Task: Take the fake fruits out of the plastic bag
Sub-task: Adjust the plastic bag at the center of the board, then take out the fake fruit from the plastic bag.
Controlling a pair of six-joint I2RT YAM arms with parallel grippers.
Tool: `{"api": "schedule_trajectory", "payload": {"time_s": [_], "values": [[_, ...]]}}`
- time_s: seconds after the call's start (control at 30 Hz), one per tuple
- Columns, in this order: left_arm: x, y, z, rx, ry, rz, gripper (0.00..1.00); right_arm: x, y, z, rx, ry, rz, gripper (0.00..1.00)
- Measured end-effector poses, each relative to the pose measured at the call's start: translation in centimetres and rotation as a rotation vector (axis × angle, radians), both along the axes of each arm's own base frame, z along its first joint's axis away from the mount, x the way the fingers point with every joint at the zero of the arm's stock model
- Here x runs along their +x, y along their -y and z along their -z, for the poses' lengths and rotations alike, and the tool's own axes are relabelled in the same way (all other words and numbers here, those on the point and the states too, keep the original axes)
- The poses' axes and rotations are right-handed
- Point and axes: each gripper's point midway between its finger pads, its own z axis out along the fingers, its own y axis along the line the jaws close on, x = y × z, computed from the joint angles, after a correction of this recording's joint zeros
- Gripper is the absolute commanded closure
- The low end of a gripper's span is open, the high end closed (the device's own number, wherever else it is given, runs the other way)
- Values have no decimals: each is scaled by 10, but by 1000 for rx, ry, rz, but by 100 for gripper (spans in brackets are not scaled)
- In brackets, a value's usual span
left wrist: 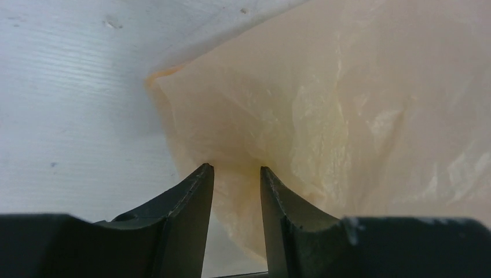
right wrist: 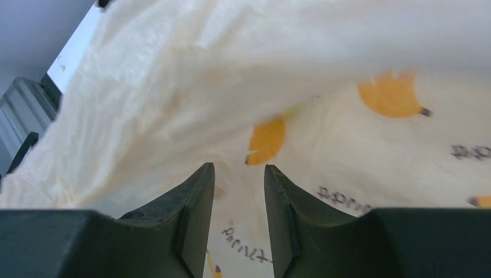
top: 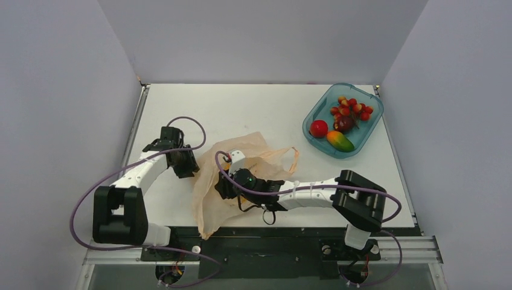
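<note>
The pale-orange plastic bag (top: 253, 158) lies crumpled at the table's near middle. My left gripper (top: 186, 164) is at its left edge, jaws a little apart, with a fold of the bag (left wrist: 347, 116) lying between the tips (left wrist: 234, 168). My right gripper (top: 224, 186) reaches into the bag. Its jaws (right wrist: 238, 166) are a little apart and empty over printed bag film (right wrist: 359, 150). The red berry cluster (top: 351, 107), red ball (top: 319, 128), maroon fruit (top: 344, 124) and mango shape (top: 340, 141) lie in the teal tub. The yellow-green fruit is hidden.
The teal translucent tub (top: 318, 106) stands at the far right of the white table (top: 253, 109). Grey walls enclose the table on three sides. A bag handle loop (top: 294, 156) points right toward the tub. Purple cables arc over both arms.
</note>
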Motion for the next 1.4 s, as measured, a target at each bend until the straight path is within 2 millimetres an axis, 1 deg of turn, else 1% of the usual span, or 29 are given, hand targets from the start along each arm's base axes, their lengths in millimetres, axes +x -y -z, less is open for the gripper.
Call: {"api": "schedule_trajectory", "payload": {"time_s": [0.07, 0.1, 0.13, 0.2, 0.27, 0.37, 0.43, 0.47, 0.5, 0.53, 0.57, 0.63, 0.67, 0.77, 0.87, 1.03, 1.17, 1.3, 1.4], "values": [[1, 8, 17, -36, -45, 7, 70, -3, -19, 8, -10, -9, -42, 67], [2, 12, 23, -50, -59, 10, 71, -6, -26, 12, -16, -15, -62, 67], [5, 20, 26, -85, -68, 19, 71, -8, -30, 14, -19, -19, -74, 66], [13, 34, 25, -116, -50, 53, 71, -12, -29, 19, -39, -26, -80, 65], [17, 46, 26, -140, -35, 83, 71, -10, -27, 18, -43, -21, -67, 65], [19, 51, 25, -150, -25, 97, 71, 3, -13, 16, -55, -7, -7, 62], [19, 50, 27, -146, -27, 96, 72, 17, 0, 15, -66, 3, 51, 60], [17, 50, 29, -145, -35, 96, 72, 24, 6, 16, -72, 5, 77, 57], [16, 50, 32, -144, -44, 96, 72, 32, 12, 17, -79, 6, 102, 51], [15, 50, 34, -143, -52, 96, 72, 39, 18, 19, -86, 5, 124, 48], [13, 49, 36, -142, -60, 95, 72, 43, 21, 20, -92, 4, 138, 42], [11, 49, 39, -142, -68, 96, 72, 55, 29, 21, -102, 12, 174, 37], [10, 49, 39, -142, -70, 97, 72, 59, 33, 21, -107, 17, 188, 37], [9, 49, 40, -143, -74, 98, 73, 63, 36, 26, -121, 19, 208, 36], [9, 49, 41, -142, -75, 100, 73, 64, 43, 32, -143, 16, 228, 33], [8, 49, 41, -139, -75, 108, 73, 58, 64, 36, -156, 7, 259, 36], [8, 48, 42, -136, -73, 115, 74, 66, 64, 32, -138, 8, 274, 36], [7, 49, 41, -138, -73, 120, 76, 76, 47, 32, -104, 4, 255, 33], [7, 51, 42, -144, -76, 126, 77, 81, 32, 40, -87, -11, 227, 32]]}}
